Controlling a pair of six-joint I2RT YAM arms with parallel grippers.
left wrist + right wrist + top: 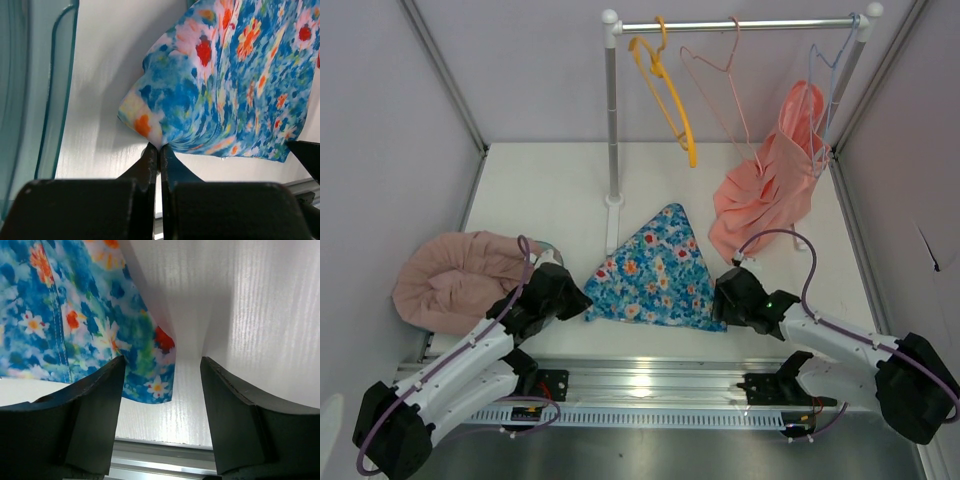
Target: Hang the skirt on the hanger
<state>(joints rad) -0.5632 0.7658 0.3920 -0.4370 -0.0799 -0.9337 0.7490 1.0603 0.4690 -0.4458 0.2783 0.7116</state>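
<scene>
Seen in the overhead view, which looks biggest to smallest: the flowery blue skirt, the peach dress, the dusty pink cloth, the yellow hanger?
1. dusty pink cloth, partly hidden by an arm
2. floral skirt and peach dress: too alike to rank
3. yellow hanger, smallest

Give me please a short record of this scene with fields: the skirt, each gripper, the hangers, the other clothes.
skirt: blue floral, lying flat on the table, not on any hanger
left gripper: shut, pinching the skirt's left corner
right gripper: open, one finger on each side of the skirt's right corner
free hanger: yellow hanger, empty, on the rail
other clothes: pink garment hanging at the rail's right end; dusty pink cloth at the table's left side
</scene>
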